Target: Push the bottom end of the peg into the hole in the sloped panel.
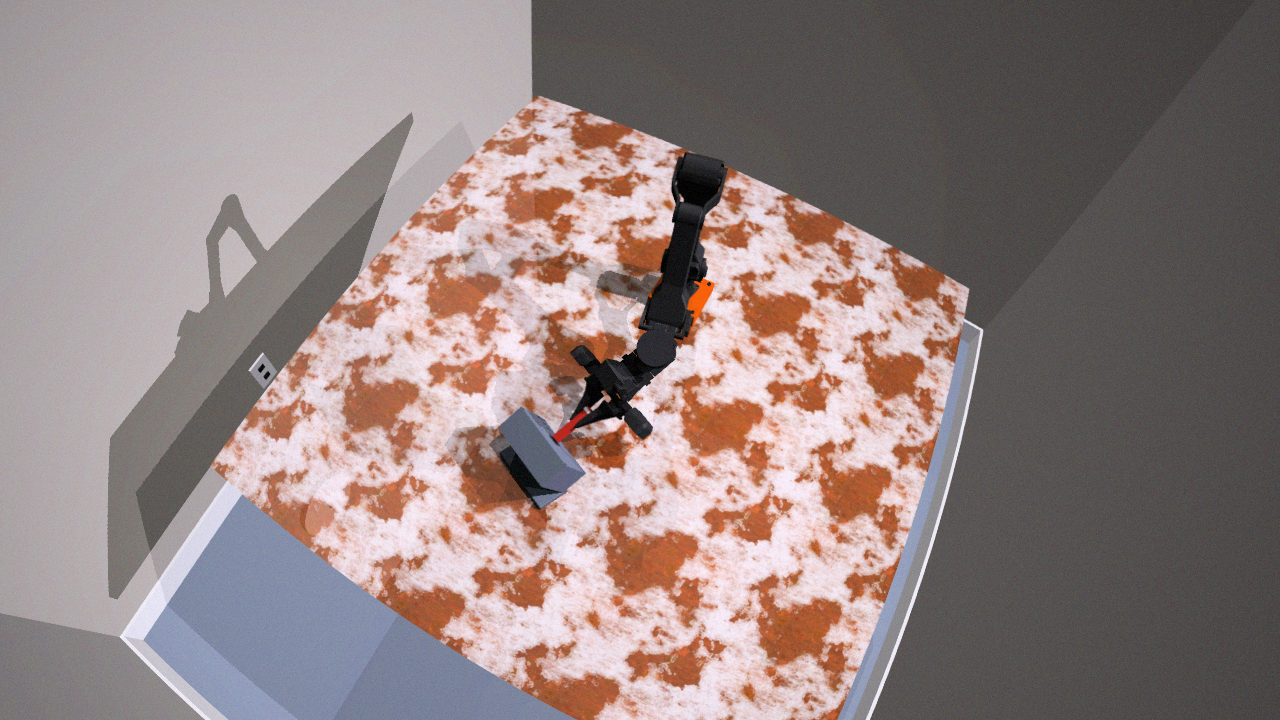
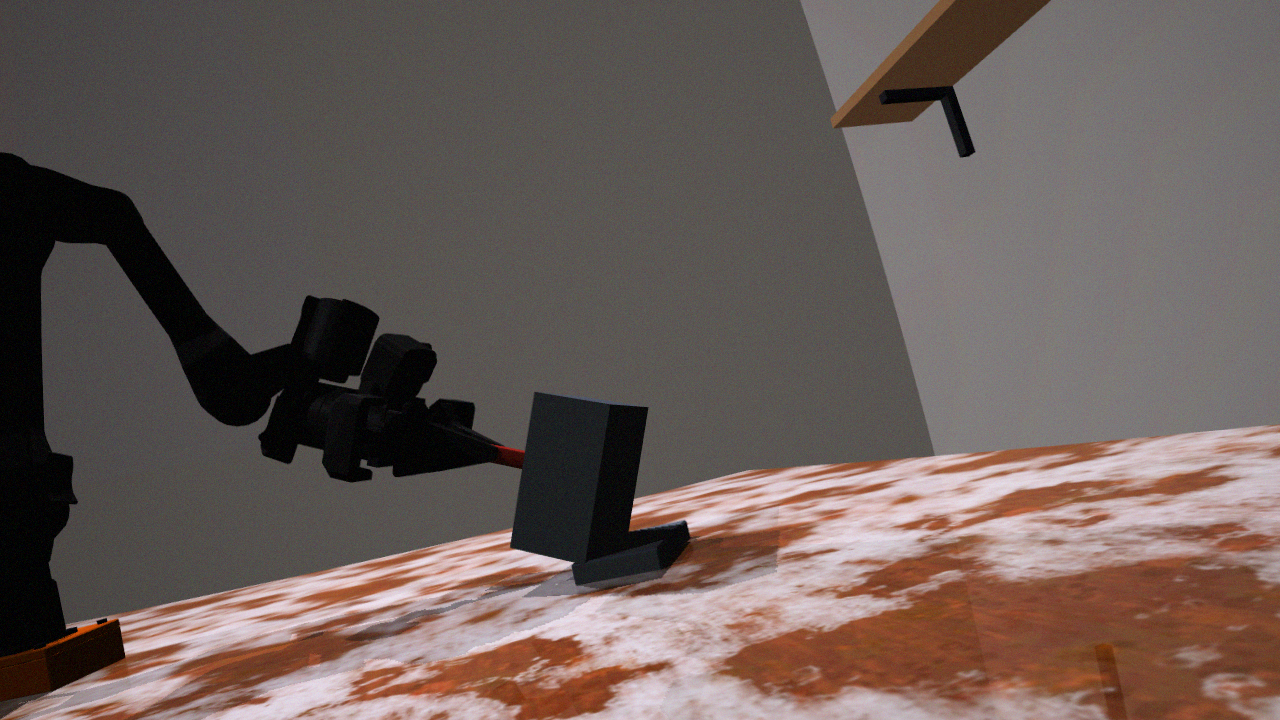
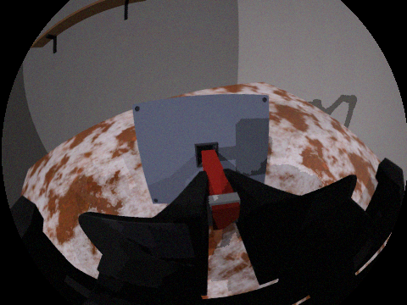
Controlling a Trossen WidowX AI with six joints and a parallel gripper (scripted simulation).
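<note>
The table (image 1: 805, 501) has a mottled rust-and-white top, with grey walls behind it and a wooden shelf (image 2: 930, 53) fixed high on one wall. The black arm (image 1: 680, 259) reaches out from its base near the far side of the table and bends down toward the middle. There the sloped panel (image 3: 175, 141) stands on a dark foot (image 2: 631, 555) — a grey-blue slab with a small dot at each corner of its face, leaning back from the arm. Near the centre of that face is the hole (image 3: 206, 152), a small dark square opening. The gripper (image 3: 222, 198) points straight at it from close by, its two dark fingers nearly together and clamped on the peg (image 3: 217, 186). The peg is red with flat sides and a pale band near its back end; it runs forward from between the fingers and its front end has entered the hole. From the side only a short red stretch (image 2: 508, 456) shows between the fingertips and the panel's face — how deep the tip sits inside cannot be seen.
</note>
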